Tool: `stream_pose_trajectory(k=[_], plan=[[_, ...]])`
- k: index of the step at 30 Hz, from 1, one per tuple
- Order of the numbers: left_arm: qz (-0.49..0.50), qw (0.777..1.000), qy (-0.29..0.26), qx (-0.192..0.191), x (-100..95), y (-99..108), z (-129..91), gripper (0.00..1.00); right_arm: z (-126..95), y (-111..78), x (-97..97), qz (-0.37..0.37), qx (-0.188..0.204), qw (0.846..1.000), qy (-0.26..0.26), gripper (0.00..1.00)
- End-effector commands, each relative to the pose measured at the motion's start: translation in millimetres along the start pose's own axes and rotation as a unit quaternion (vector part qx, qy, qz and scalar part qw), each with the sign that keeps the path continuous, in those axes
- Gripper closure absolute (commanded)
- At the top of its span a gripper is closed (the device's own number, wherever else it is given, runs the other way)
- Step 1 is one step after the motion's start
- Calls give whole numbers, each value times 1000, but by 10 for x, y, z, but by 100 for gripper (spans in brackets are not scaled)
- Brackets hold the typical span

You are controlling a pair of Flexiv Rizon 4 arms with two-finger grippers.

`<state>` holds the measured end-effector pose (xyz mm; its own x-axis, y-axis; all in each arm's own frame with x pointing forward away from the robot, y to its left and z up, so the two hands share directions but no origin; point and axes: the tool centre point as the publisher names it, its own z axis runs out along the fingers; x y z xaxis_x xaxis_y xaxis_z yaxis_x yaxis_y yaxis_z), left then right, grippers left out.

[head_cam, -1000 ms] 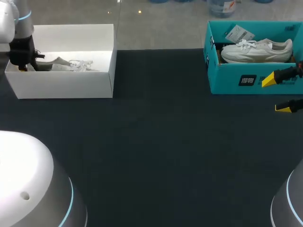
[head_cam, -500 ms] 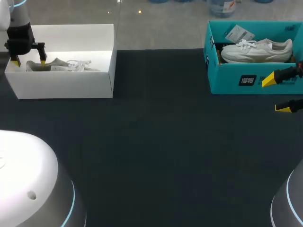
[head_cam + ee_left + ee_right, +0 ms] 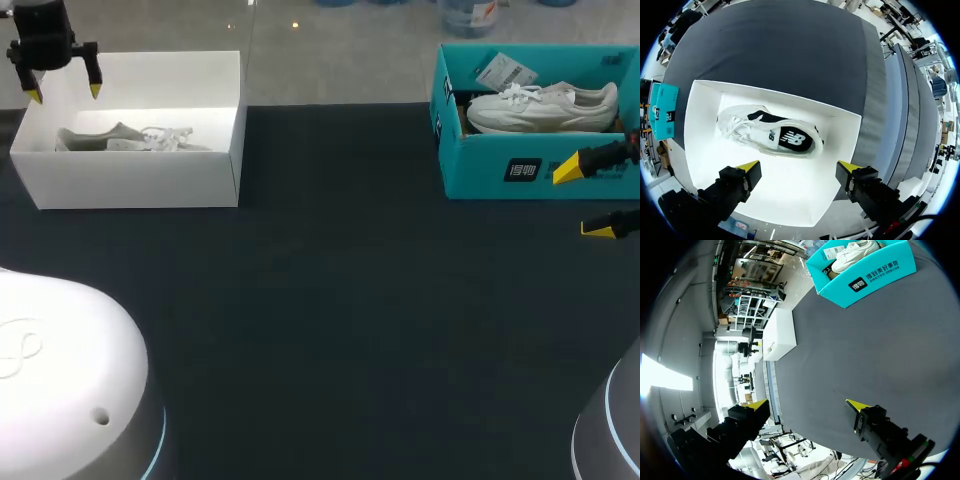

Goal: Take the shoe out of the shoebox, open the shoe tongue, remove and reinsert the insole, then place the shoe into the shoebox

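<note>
**Op:** Left side status?

**Eng:** Your left gripper (image 3: pixel 64 90) hangs above the white shoebox (image 3: pixel 140 185), over its far corner at the heel end of the shoe (image 3: pixel 770 132). Jaws are spread wide with nothing in them.

**Op:** And the shoe?

**Eng:** It's inside the white shoebox, sole down and lying along the box's length. The laces point toward the end facing the teal shoebox (image 3: pixel 520 170). The dark insole (image 3: pixel 790 139) shows through the collar and looks seated. Neither finger touches the shoe.

**Op:** Why that pose?

**Eng:** My read is that you've just let go of the shoe and are rising away from it. Sitting above the rim keeps the tips off the cardboard walls.

**Op:** Right side?

**Eng:** Your right gripper (image 3: pixel 585 198) is well apart from the white shoebox, across the dark table (image 3: pixel 330 320), just in front of the teal shoebox. Its jaws are also wide and empty. That box holds a second white sneaker (image 3: pixel 545 105), untouched. The arm looks parked there to stay out of the left arm's way.

**Op:** Progress?

**Eng:** Close to done. A boxed shoe with the insole in and an empty gripper overhead fits the end of the task.

**Op:** Risks?

**Eng:** The box walls are light. If a fingertip catches the rim as the arm moves away, it'll likely shove the whole box.
</note>
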<state>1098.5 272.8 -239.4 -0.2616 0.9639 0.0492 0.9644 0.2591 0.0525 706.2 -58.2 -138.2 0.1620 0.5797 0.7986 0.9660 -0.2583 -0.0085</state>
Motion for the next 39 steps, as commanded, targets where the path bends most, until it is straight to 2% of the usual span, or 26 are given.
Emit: stream_pose_trajectory(k=[1, 3, 6, 9, 11, 13, 15, 18, 20, 21, 29, 34, 39], plan=[[-9, 1000, 2, 2, -70, -7, -311, 0, 6, -8, -3, 0, -1, 1000, -1, 0], [-21, 1000, 4, 6, -105, -14, -401, 0, 6, -8, -3, 0, -1, 1000, -1, 0], [-21, 1000, 4, 6, -105, -14, -401, 0, 6, -8, -3, 0, -1, 1000, -1, 0], [-21, 1000, 4, 6, -105, -14, -401, 0, -244, 91, -111, -9, -13, 999, -51, 0], [-21, 1000, 4, 6, -105, -14, -401, 0, -430, 250, -208, -21, -15, 996, -83, 0], [-21, 1000, 4, 6, -105, -14, -401, 0, -602, 457, -350, -21, -12, 989, -148, 0], [-21, 1000, 4, 6, -105, -14, -401, 0, -776, 666, -454, -23, -26, 984, -174, 0], [-21, 1000, 4, 6, -105, -14, -401, 0, -974, 942, -516, -32, -34, 977, -209, 0], [-21, 1000, 4, 6, -105, -14, -401, 0, -1038, 1112, -500, -33, -26, 971, -236, 0], [-21, 1000, 4, 6, -105, -14, -401, 0, -1083, 1203, -522, -40, -29, 971, -232, 0], [-21, 1000, 4, 6, -105, -14, -401, 0, -1205, 1753, -455, -50, -31, 966, -252, 0], [-21, 1000, 4, 6, -105, -14, -401, 0, -1255, 2064, -465, -49, -39, 953, -296, 0], [-21, 1000, 4, 6, -105, -14, -401, 0, -1241, 2197, -437, -52, -36, 945, -321, 0]])
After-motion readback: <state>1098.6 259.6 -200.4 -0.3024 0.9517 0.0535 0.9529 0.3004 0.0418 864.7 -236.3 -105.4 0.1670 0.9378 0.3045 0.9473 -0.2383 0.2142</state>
